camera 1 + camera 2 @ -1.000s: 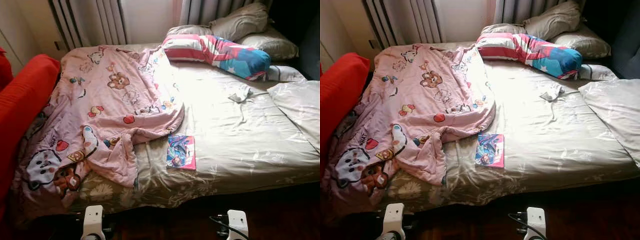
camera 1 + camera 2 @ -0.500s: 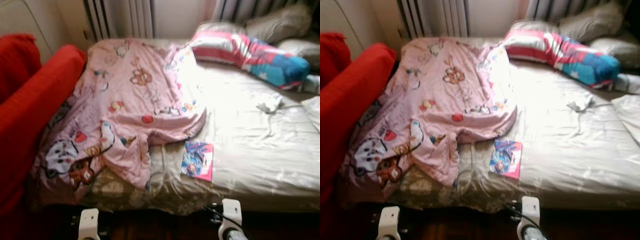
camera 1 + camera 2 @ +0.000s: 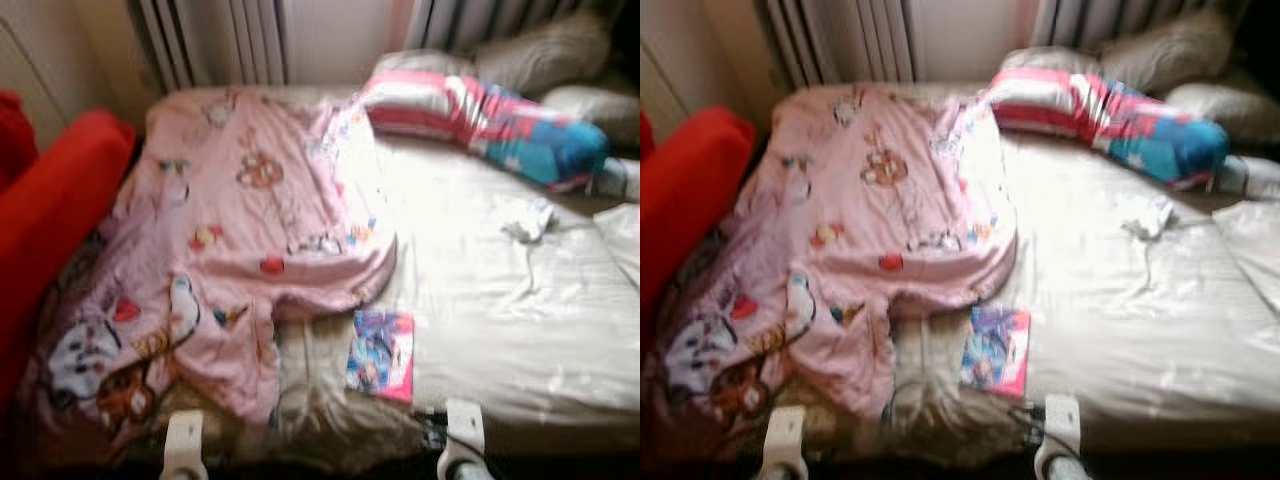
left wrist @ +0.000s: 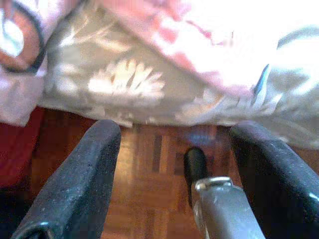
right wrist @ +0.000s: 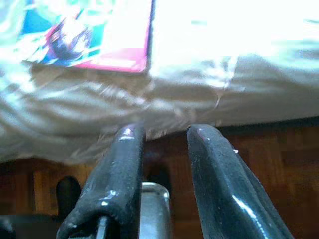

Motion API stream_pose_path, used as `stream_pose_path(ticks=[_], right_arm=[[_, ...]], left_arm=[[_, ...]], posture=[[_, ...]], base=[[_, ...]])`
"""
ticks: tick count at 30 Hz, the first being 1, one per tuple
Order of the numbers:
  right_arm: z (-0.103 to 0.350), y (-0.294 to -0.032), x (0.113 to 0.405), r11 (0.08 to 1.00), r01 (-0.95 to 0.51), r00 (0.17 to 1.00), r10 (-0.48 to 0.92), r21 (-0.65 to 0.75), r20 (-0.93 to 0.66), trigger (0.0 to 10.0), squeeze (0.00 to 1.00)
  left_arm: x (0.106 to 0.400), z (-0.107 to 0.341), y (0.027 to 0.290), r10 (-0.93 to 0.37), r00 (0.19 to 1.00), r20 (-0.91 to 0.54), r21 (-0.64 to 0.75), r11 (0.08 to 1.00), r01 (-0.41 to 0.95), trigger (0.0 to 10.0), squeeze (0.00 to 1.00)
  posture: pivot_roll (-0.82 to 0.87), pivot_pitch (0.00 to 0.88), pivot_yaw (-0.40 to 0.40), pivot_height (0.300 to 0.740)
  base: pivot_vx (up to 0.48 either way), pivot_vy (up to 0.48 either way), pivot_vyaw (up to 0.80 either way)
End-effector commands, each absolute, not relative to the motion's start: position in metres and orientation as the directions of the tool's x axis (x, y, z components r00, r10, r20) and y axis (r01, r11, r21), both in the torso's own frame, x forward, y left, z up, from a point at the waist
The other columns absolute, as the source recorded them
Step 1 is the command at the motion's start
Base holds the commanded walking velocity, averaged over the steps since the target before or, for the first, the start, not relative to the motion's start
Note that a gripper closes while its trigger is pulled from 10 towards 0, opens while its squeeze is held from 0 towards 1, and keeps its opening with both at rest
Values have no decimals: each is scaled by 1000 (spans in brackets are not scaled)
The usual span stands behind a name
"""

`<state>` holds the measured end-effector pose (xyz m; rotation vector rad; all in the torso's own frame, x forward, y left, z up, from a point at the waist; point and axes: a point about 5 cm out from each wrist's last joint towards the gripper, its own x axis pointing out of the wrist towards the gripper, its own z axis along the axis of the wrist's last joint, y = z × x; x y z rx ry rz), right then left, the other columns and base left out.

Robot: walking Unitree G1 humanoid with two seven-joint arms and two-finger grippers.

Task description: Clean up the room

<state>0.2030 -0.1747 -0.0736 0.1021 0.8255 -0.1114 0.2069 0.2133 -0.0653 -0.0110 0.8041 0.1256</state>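
The left gripper (image 4: 172,149) hangs low at the near edge of the bed (image 3: 520,300), its fingers (image 4: 84,174) spread wide with nothing between them, above a wooden parquet floor (image 4: 149,164); just beyond them the floral sheet's (image 4: 124,84) hem drapes down, with the pink blanket (image 3: 250,210) lying over it. The right gripper (image 5: 162,144) also hangs at the bed's near edge, its fingers (image 5: 119,169) only slightly parted, holding nothing and touching nothing, pointing toward the sheet's overhang below the book (image 3: 381,354). The book, with a colourful pink and blue cover, lies flat on the bed near its near edge, just right of the blanket's lower fold and close to the right gripper. The cartoon-printed blanket is rumpled across the left half of the bed and spills over the near left corner. At the far right lies a striped red, white and blue bolster (image 3: 490,120), with grey pillows (image 3: 540,55) behind it and a small crumpled cloth (image 3: 530,220) on the sheet nearer. A red sofa (image 3: 50,220) stands to the left of the bed, and curtains hang against the far wall. The head views are blurred.
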Motion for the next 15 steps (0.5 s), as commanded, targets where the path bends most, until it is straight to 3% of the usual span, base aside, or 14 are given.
stream_pose_path(ticks=[1,8,15], right_arm=[[-69,-183,209,991,132,695,-69,33,-715,10000,0],[-35,-180,254,1000,-5,838,-4,-14,-545,10000,0],[-19,-172,269,997,-75,893,57,-22,-446,10000,0]], left_arm=[[199,-71,208,99,671,-735,25,993,-120,10000,0],[208,-66,204,83,705,-704,3,993,-114,10000,0],[211,-65,200,71,714,-697,-11,994,-110,10000,0]], posture=[[-76,99,23,740],[-88,97,20,740],[-96,92,11,740]], base=[[0,0,0],[0,0,0],[0,0,0]])
